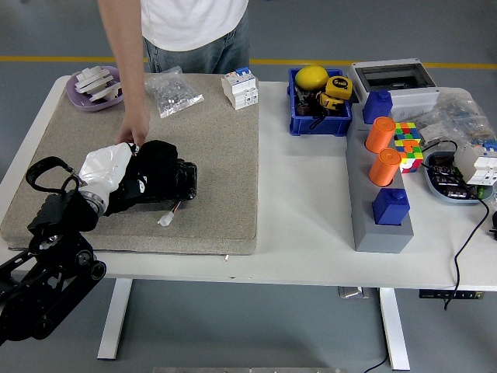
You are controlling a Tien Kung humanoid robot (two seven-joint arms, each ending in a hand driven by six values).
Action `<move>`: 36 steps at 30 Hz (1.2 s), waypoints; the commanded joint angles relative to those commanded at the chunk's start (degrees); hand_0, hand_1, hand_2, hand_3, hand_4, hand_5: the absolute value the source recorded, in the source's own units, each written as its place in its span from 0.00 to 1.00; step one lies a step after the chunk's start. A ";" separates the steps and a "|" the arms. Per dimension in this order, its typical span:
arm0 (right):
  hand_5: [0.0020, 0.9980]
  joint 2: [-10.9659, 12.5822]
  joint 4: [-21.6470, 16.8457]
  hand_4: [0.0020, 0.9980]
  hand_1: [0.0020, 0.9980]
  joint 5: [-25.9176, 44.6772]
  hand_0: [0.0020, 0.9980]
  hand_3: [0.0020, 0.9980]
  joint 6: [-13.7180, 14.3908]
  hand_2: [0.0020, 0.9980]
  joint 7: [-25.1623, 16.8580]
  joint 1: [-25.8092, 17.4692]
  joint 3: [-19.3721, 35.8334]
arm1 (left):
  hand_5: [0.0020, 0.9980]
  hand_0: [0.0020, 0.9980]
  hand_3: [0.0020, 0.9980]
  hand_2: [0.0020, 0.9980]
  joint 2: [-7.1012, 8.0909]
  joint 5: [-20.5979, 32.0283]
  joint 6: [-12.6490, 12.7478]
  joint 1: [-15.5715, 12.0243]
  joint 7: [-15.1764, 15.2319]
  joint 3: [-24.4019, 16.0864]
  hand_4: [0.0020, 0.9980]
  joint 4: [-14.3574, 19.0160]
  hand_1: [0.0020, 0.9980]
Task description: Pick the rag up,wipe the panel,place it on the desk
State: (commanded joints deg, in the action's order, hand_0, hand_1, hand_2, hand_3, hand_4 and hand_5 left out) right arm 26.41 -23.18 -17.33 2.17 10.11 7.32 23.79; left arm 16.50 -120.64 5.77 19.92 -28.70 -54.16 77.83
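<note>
We see a white table (303, 233) carrying a grey-brown mat (210, 155) over its left part. The left robot hand (151, 167) is over that mat. Well to the right of the robot hand, directly on the table, lie a blue bin (318, 116), a grey box (392, 78), a long grey block (380, 225), a colour cube (409, 140) and a shallow tray (454, 186) near the far right edge.

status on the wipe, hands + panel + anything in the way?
Left hand on the black panel, holding a black rag. Right hand out of view. Person's hand at the panel's far edge, close to the wiping path.
</note>
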 joint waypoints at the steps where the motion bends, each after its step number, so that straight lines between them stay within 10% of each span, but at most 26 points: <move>1: 0.62 0.01 0.00 1.00 0.55 0.02 0.74 0.63 0.00 0.66 -0.01 0.00 0.00 | 0.00 0.23 0.52 0.55 -0.22 0.09 0.08 0.25 0.05 0.46 0.11 0.00 0.18; 19: 0.62 0.13 0.01 1.00 0.55 0.19 0.74 0.63 -0.06 0.66 -0.01 0.34 -0.39 | 0.00 0.23 0.52 0.55 -2.17 1.04 -0.74 4.89 -0.72 8.33 0.11 -0.15 0.18; 36: 0.62 0.19 0.04 1.00 0.55 0.08 0.74 0.63 -0.02 0.66 0.03 0.23 -0.14 | 0.00 0.23 0.52 0.55 -1.10 -0.80 -0.67 2.57 -1.03 2.54 0.11 -2.02 0.18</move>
State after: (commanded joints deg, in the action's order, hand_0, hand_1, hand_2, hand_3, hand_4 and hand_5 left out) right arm 26.61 -23.14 -17.24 2.15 10.14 7.54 23.65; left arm 15.40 -121.44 5.11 22.49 -29.73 -51.62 75.81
